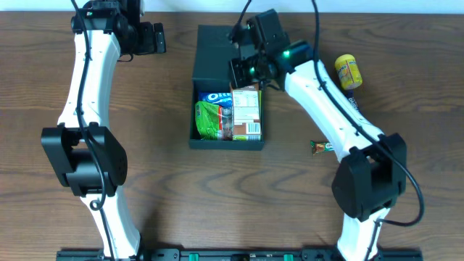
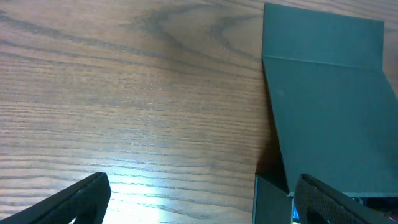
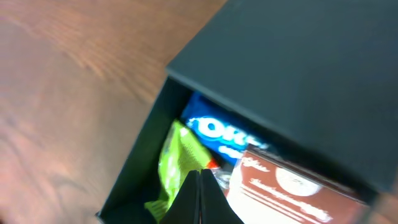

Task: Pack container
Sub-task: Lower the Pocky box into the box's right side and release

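Far left, the left hand (image 1: 158, 38) hovers over the desk (image 1: 167, 167), fingers spread wide. The black container (image 1: 225, 144) sits mid-desk with its lid flap (image 1: 217, 52) open on the far side. It holds a green packet (image 1: 209, 121), a blue Oreo packet (image 1: 214, 96) and a brown carton (image 1: 246, 110). The right hand (image 3: 200, 196), fingers pressed together, hangs over the container's far end. A yellow can (image 1: 348, 71) lies far right.

Blue packet (image 3: 217, 132) partly out of sight beneath the container lid (image 3: 298, 74)
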